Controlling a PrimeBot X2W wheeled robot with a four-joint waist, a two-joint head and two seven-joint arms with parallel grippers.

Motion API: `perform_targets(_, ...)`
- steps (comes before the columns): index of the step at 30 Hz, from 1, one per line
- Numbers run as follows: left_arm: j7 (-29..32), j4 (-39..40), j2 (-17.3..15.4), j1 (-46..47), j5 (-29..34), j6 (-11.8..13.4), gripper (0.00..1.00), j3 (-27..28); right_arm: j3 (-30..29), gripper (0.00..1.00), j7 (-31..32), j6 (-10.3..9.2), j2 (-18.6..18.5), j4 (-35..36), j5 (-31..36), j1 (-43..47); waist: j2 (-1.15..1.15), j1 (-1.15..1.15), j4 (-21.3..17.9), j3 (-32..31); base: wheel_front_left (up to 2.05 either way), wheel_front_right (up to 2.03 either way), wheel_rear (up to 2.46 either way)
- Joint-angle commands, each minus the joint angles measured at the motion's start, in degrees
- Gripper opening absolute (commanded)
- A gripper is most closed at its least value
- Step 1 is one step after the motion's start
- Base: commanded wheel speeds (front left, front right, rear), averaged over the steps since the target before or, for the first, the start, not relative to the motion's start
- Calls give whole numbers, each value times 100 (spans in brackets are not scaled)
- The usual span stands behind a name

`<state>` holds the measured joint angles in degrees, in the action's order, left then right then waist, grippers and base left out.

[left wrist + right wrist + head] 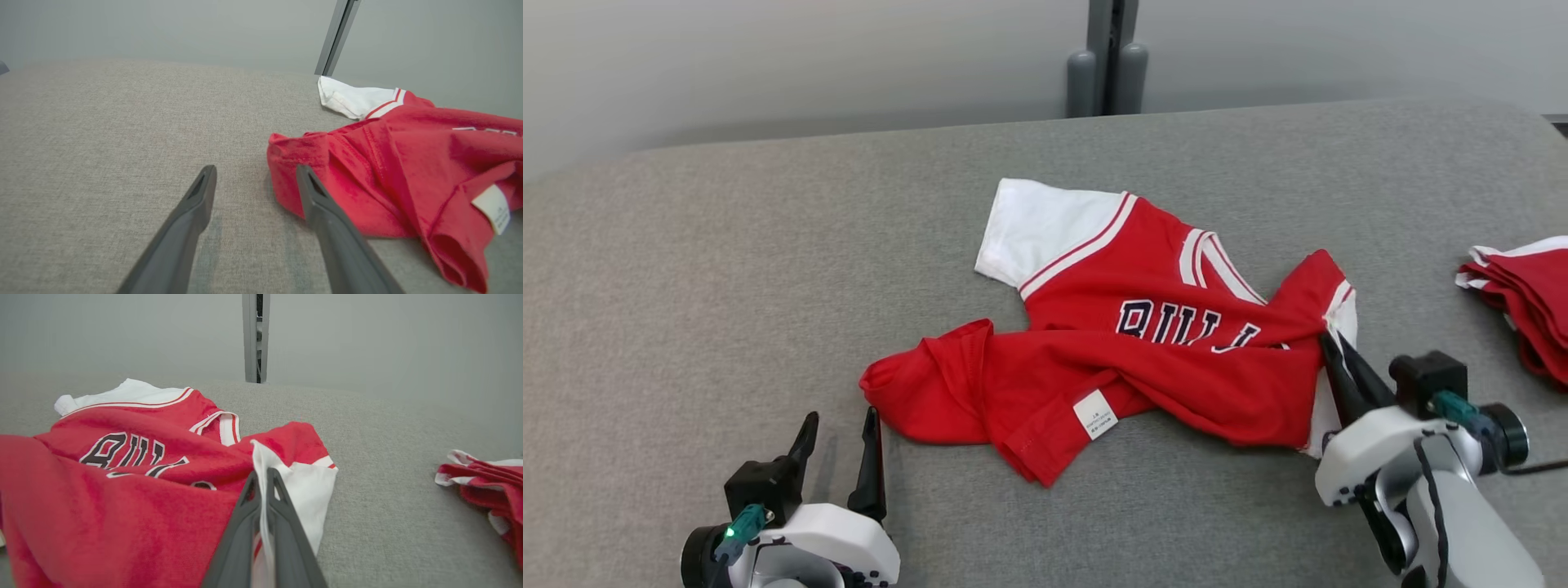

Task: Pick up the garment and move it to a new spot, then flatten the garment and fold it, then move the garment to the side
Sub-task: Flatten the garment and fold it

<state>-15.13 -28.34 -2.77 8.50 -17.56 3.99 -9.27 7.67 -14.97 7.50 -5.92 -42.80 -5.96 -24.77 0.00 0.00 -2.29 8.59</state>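
The crumpled red shirt [1143,343] lies in the middle of the grey cushion [727,269]. The right gripper [1330,343] reaches in low from the near right, its fingers pinched on the shirt's white right sleeve. The left gripper [841,414] rests at the near left, fingers spread wide, just beside the hem.

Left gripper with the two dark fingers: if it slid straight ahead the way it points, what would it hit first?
Most likely the bunched end of the crumpled red-and-white jersey: the left gripper has one finger right at its edge. The other finger's path over the grey fabric surface looks free.
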Motion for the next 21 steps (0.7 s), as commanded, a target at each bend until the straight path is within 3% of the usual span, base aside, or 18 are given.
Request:
perform_targets(1,2,0,-26,-37,46,-30,100,31,-45,0,-25,-2,-29,79,-47,138,0,0,-105,-63,0,0,0)
perform_targets(4,2,-8,-27,-33,51,-40,100,48,-164,25,-24,-2,-63,110,-119,369,0,0,-214,-83,0,0,0)
perform_targets(6,2,-13,-28,-11,57,-36,100,59,-267,64,-25,-2,-61,93,-126,446,0,0,-256,-77,0,0,0)
perform_targets(8,2,-22,-28,9,73,-55,100,63,-388,64,-25,-1,-45,53,-101,525,0,0,-287,-70,0,0,0)
perform_targets(9,2,-23,-26,16,81,-64,100,64,-459,84,-25,-2,-40,47,-85,541,0,0,-296,-66,0,0,0)
perform_targets(10,2,-29,-27,24,87,-75,100,69,-493,82,-25,-2,-39,33,-47,554,0,0,-302,-61,0,0,0)
perform_targets(11,2,-35,-28,28,90,-75,100,77,-569,58,-25,-2,-34,4,-39,563,0,0,-309,-55,0,0,0)
perform_targets(12,2,-38,-27,31,93,-78,100,79,-676,58,-25,-2,-33,0,-25,562,0,0,-313,-52,0,0,0)
perform_targets(13,2,-42,-27,27,96,-86,100,81,-829,69,-25,-2,-50,1,2,559,0,0,-315,-53,0,0,0)
perform_targets(14,2,-50,-27,19,97,-93,100,78,-965,91,-25,-2,-77,18,68,567,0,0,-311,-59,0,0,0)
perform_targets(15,2,-51,-27,13,102,-91,100,81,-1184,100,-25,-2,-64,78,72,575,0,0,-304,-66,0,0,0)
perform_targets(21,2,47,-27,-50,158,-27,100,137,-1660,100,-25,-1,54,642,341,699,0,0,-269,-146,0,0,0)
